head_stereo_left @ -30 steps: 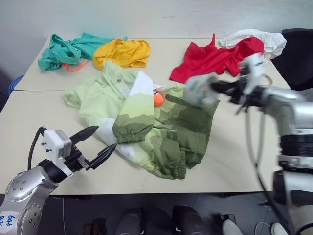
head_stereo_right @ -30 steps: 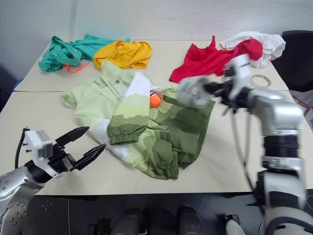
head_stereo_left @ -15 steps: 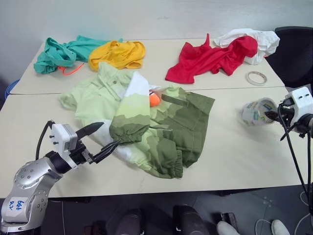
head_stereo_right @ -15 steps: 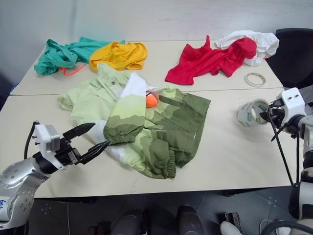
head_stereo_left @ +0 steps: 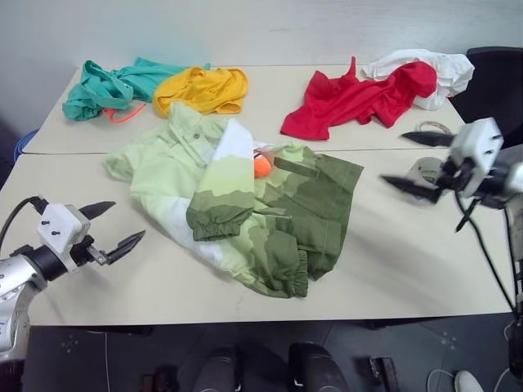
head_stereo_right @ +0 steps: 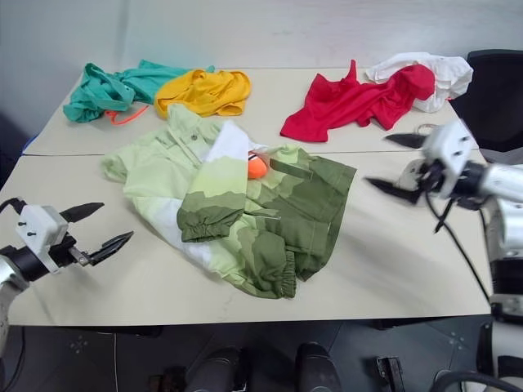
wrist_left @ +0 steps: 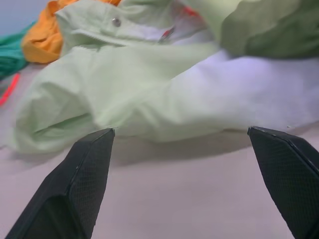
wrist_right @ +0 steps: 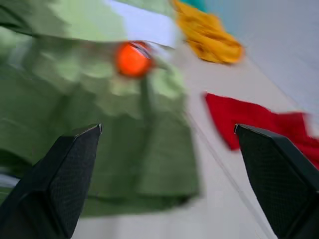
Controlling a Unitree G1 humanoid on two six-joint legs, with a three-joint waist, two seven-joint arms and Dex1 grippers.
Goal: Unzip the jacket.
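Grippers first: left gripper [head_stereo_left: 109, 225] hangs over the near left part of the table, fingers spread wide, empty, pointing toward the jacket [head_stereo_left: 237, 204] but clear of it. Right gripper [head_stereo_left: 418, 163] hovers over the right side of the table, fingers likewise spread and holding nothing, aimed leftward at the jacket's dark olive panel.

Jacket lies crumpled at the table's middle, lime, white and olive sections folded over one another, one elastic cuff uppermost. An orange object [head_stereo_left: 264, 166] sits at its centre fold. The zipper pull cannot be made out.

Judgement: the approach stage, nothing yet grasped. The next move calls for taking hold of the jacket's fabric with both grippers.

Surface: two pale tables [head_stereo_left: 392, 261] pushed together. A teal garment [head_stereo_left: 110, 84], yellow garment [head_stereo_left: 203, 88], red garment [head_stereo_left: 351, 98] and white cloth [head_stereo_left: 441, 67] lie along the far side. Plain wall behind; a dark chair [head_stereo_left: 498, 90] at far right.
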